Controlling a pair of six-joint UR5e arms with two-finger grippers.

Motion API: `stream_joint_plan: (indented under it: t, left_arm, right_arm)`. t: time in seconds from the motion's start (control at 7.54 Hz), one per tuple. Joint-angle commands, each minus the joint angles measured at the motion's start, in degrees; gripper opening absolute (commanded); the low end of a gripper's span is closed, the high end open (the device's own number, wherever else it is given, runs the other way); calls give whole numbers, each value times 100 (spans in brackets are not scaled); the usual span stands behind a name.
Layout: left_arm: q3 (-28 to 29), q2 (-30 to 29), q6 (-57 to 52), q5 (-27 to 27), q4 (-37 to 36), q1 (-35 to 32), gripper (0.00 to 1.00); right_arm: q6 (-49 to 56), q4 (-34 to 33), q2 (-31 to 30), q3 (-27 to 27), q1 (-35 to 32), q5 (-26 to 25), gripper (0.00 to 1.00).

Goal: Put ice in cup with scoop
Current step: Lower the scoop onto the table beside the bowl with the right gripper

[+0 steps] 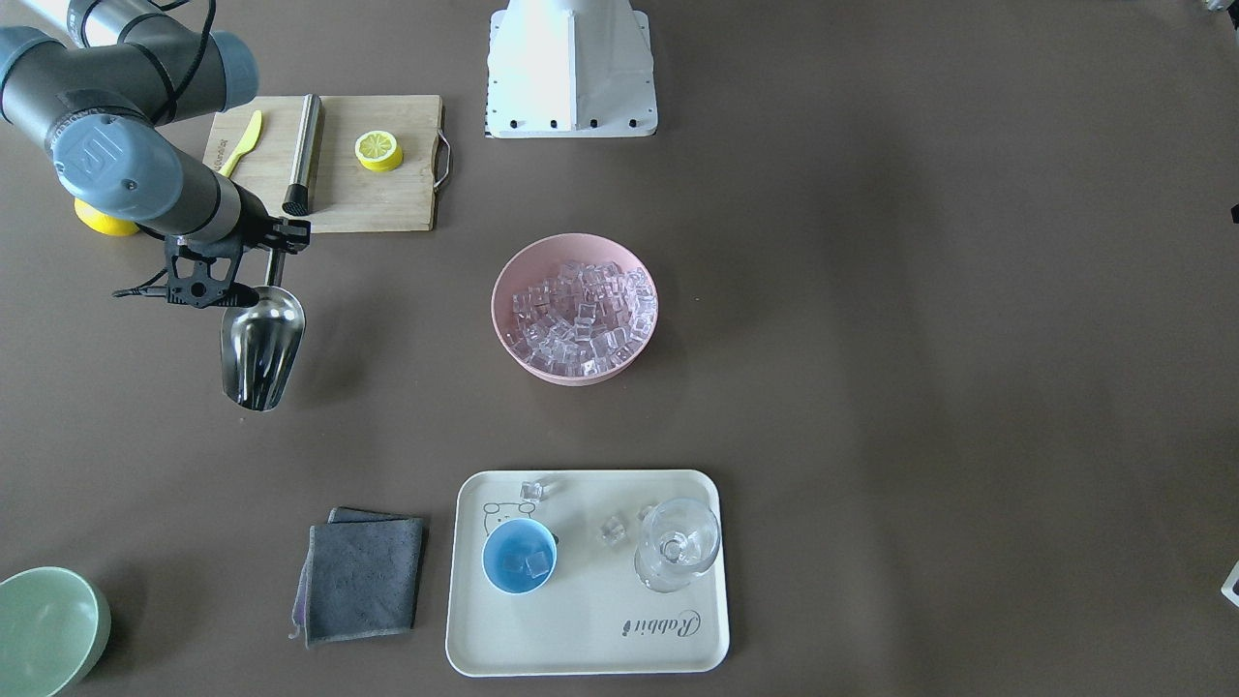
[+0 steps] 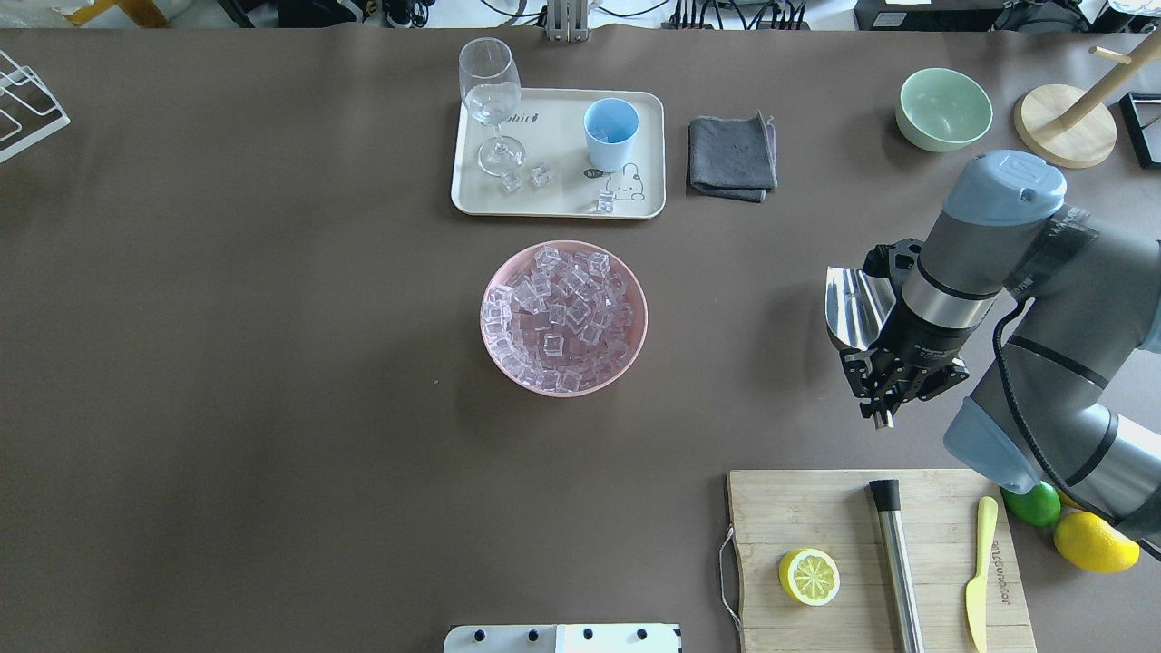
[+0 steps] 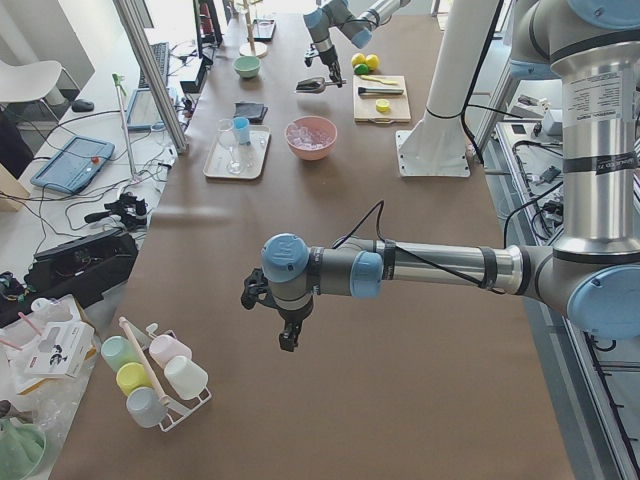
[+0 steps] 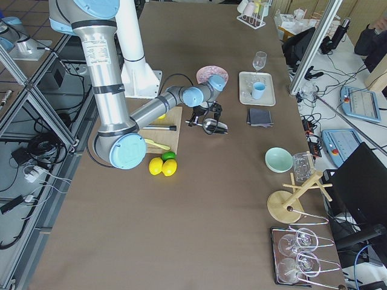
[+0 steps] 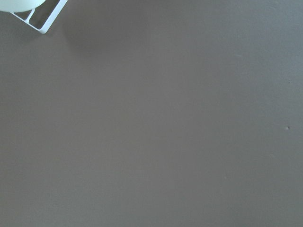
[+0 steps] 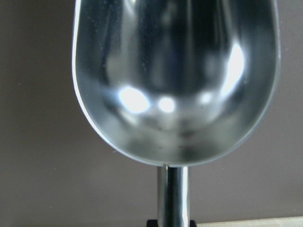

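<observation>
My right gripper (image 1: 279,247) is shut on the short handle of the steel scoop (image 1: 261,353), which hangs above the table, well to the side of the pink bowl (image 1: 502,283). The scoop's trough (image 6: 175,80) is empty in the right wrist view. The ice (image 1: 579,315) fills the pink bowl. The light-blue cup (image 1: 520,554) stands on the cream tray (image 1: 581,629) with a couple of cubes inside, and loose cubes (image 1: 613,528) lie on the tray beside it. My left gripper (image 3: 288,335) hovers over bare table far from these; I cannot tell whether it is open or shut.
A stemmed glass (image 1: 678,542) shares the tray. A grey cloth (image 1: 360,576) and a green bowl (image 1: 48,629) lie nearby. Close to the right arm, a cutting board (image 1: 377,198) carries a lemon half (image 1: 378,150), a steel rod (image 1: 303,155) and a yellow knife (image 1: 242,142).
</observation>
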State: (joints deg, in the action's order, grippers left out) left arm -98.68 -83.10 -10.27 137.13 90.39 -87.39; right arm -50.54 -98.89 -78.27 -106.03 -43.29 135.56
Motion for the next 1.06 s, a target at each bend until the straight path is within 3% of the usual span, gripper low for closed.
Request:
stream_joint_plan:
  t: [0.0,0.53,0.66,0.8,0.93]
  left_arm:
    - [147,93,-1,594,22,-103,98]
    - [112,84,-1,596,23,-129,98]
    - [121,84,-1,596,23,-138,98]
    - [112,84,-1,596,23,-138,98]
    - [112,84,-1,596,23,-138,98]
  right_arm:
    - [-17,229,-75,143,136,-30,0]
    - [18,229,-75,170,181,-21,0]
    - [35,282,-75,196,181,-38,58]
    - [35,282,-66,188,181,-39,99]
    - [44,282,-57,188,181,-30,100]
